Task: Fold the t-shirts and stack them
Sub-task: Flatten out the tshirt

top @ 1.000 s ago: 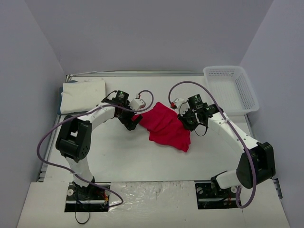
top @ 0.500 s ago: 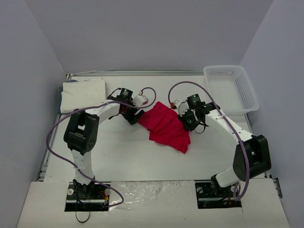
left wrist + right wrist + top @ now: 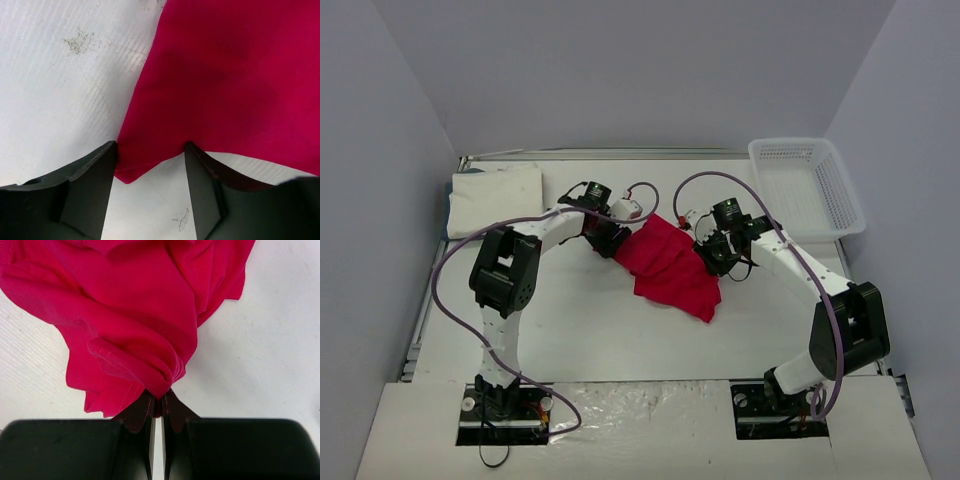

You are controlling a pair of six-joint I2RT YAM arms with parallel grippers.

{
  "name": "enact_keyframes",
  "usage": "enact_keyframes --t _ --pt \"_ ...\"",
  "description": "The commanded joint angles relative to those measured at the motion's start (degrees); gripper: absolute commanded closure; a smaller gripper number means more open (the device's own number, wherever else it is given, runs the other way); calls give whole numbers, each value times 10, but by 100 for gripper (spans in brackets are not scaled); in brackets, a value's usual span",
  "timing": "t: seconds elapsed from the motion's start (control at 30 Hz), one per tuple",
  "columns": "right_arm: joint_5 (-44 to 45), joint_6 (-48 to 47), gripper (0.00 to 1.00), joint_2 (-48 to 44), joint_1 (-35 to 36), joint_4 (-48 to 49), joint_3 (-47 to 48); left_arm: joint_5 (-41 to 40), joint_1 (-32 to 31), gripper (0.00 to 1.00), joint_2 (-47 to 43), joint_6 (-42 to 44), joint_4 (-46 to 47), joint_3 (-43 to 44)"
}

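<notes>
Bright even light, soft shadows, sharp focus

No writing, label, brand mark, number or sign can be read in any of the 3 views. The red t-shirt (image 3: 670, 268), the folded white t-shirt (image 3: 495, 198) and the white mesh basket (image 3: 807, 185) all show plain, unmarked surfaces; the table shows dark scuff marks.

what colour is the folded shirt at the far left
Plain white; the folded shirt shows only in the top external view.
</notes>
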Motion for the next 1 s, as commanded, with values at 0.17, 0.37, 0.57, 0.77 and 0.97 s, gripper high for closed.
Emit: enact_keyframes --t 0.17,0.37,0.57,0.77,0.97 --pt "2 -2 100 9 -2 -3 -7 -29 -2 98 9 -6 -45 23" --pt "38 3 100 6 -4 -4 17 -51 3 97 -46 9 -55 5" --pt "85 1 100 24 -69 -6 121 -60 80 98 -130 5 -109 56" --pt "112 0 100 56 -102 -9 258 -56 185 98 -194 -2 -178 170" --pt "97 -2 100 62 -122 -23 342 -45 227 98 -243 6 -223 231"
